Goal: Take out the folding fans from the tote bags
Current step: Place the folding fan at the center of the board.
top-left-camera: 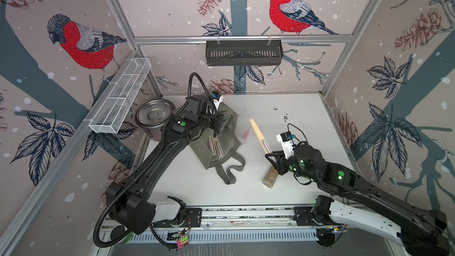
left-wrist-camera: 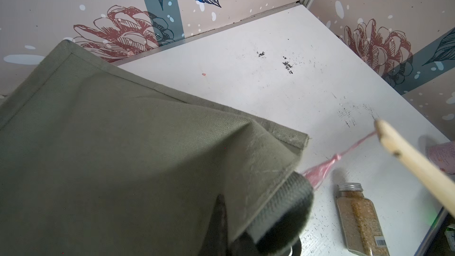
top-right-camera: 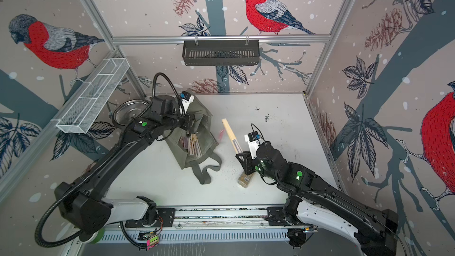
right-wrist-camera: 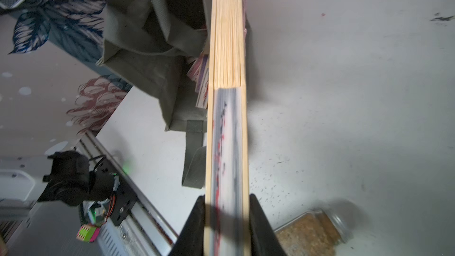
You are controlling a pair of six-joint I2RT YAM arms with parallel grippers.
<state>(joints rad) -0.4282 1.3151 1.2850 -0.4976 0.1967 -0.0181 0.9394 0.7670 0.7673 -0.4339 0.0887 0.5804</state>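
Presently one fan [top-left-camera: 258, 134] is gripped at its paper end by the right gripper [right-wrist-camera: 226, 217], just beside the bag [top-left-camera: 227, 121], whose cloth is pinched by the clenched left gripper [left-wrist-camera: 251, 215]; setting it down on the bare table [top-left-camera: 302, 124] is judged the next move, more fans [top-left-camera: 216, 147] being visible inside the bag.

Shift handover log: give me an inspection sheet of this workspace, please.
Surface: white table, dark specks scattered.
Job's things: olive tote bag tipped, fans showing in its mouth; single fan out of it.
Clutter: spice jar on its side; steel pot near the bag.
Grippers: left gripper shut on bag fabric; right gripper shut on single fan.
Cables: black conduit loops above the bag.
Surroundings: bird-print walls, black rack, white wire basket.
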